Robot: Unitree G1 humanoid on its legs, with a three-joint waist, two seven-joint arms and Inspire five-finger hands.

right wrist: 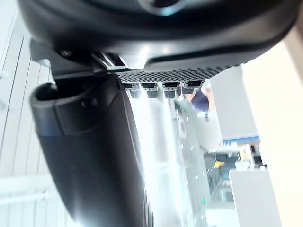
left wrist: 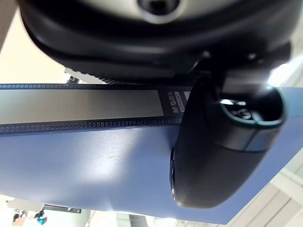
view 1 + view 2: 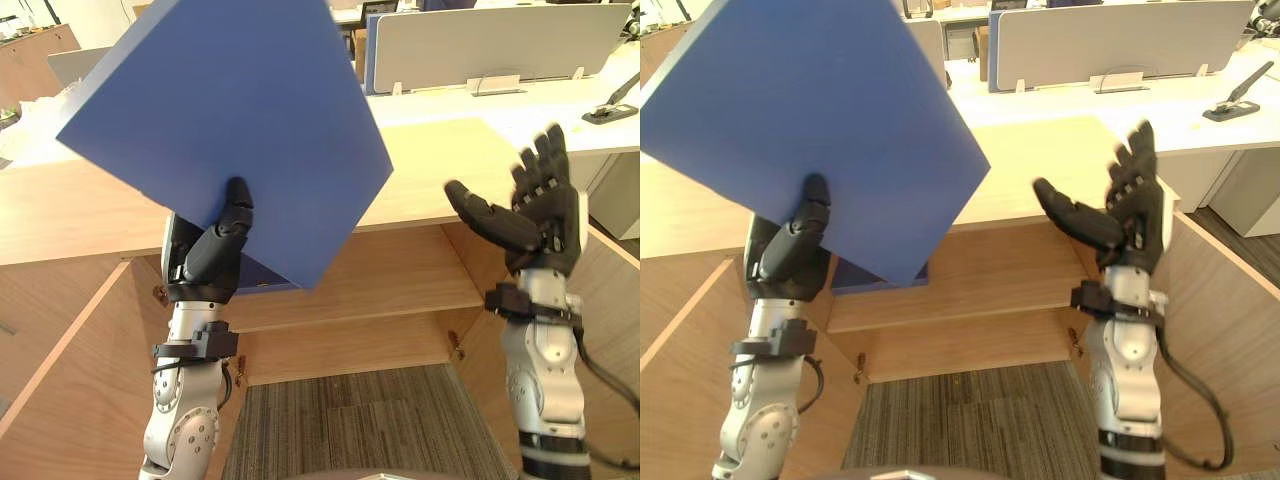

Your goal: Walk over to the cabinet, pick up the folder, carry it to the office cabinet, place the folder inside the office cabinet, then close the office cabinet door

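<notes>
Item: folder (image 3: 230,120), blue, flat. Loc: held up in front of robot, tilted w/ one corner down, above office cabinet (image 3: 400,280) top edge.
L hand (image 3: 215,250): pinch grip at folder's lower edge; thumb (image 2: 213,156) pressed flat on near face, rest of fingers behind folder, hidden.
R hand (image 3: 545,215): raised, palm inward, fingers straight & spread upward, thumb stuck out sideways; holds nothing, well apart from folder.
Cabinet: wood, both doors swung open, another blue folder on shelf inside, at left. Carpet (image 3: 350,420) below.
</notes>
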